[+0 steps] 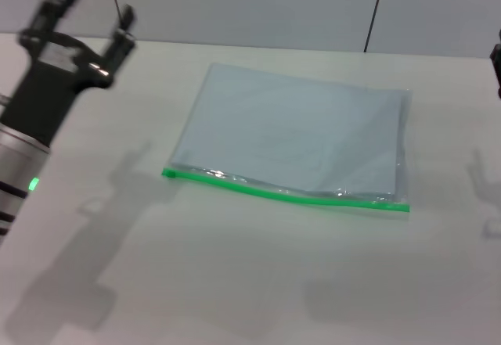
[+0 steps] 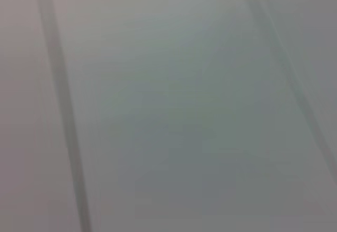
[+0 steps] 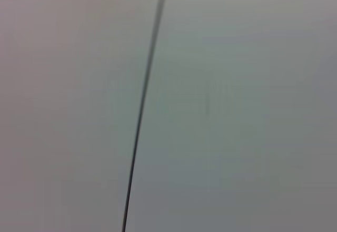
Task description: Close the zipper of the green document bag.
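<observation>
**Document bag lies flat, both hands away from it**

The green document bag point(image 1: 293, 134) lies flat on the pale table point(image 1: 235, 282), a little turned, so that its long edges run slightly downhill toward the robot's right. It is a translucent blue-grey pouch, and something like paper seems to be inside, though I cannot tell what. The zipper point(image 1: 286, 193) runs along the long edge of the bag that is nearest to the robot, a thin bright green strip from one corner to the other. Near the bag's left corner there is a small shiny spot on the strip; whether this is the slider tab I cannot say for sure.

The left hand point(image 1: 95, 18) hangs above the table, well apart from the bag, on the bag's left and toward the far side. Its two dark fingers point(image 1: 124, 23) are spread, with nothing between them. A green light glows on the arm below it. The shadow of this arm falls on the table beside the bag's left corner.

Of the right hand point(image 1: 496, 63) only a small dark piece shows, far to the right of the bag, and I cannot tell how its fingers stand.

Both wrist cameras show only a blurred grey wall with dark seams.
</observation>
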Motion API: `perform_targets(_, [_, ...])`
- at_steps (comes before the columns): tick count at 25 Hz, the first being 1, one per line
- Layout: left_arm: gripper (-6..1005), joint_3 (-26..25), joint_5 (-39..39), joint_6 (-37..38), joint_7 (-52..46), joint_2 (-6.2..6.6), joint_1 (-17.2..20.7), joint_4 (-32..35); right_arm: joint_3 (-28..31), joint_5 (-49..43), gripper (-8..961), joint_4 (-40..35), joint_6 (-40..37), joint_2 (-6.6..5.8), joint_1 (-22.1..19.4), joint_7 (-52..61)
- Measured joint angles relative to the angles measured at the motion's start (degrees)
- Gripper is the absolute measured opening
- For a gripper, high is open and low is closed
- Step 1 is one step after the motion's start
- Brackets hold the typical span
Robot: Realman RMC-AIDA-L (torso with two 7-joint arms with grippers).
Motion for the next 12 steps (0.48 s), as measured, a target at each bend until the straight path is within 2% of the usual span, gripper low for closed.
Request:
perform_targets(1, [536,0.0,-1.68,0.02,-2.07,0.02,0.19,0.0,0.0,0.0,607,0.0,0.0,0.0,0.0,0.0])
perform_targets(5, [698,0.02,-5.39,0.68,-8.25,0.21,1.06,0.33,-0.18,-0.06,694,1.42,-1.99,-0.02,-0.58,12.08])
perform_targets(8, [881,0.03,-7.66,1.28,-11.26,0.21,1.64,0.76,-0.88,-0.42,787,2.15,-3.42,-0.01,-0.64,13.73])
perform_targets(11, [876,0.04,-8.14,2.21,-12.74,0.18,2.02,0.77,-0.96,-0.47,879,1.95,-3.54,0.04,-0.42,13.75])
perform_targets(12, [874,0.04,-8.15,2.46,-13.01,0.17,2.05,0.77,-0.96,-0.5,877,1.83,-3.54,0.05,-0.37,13.75])
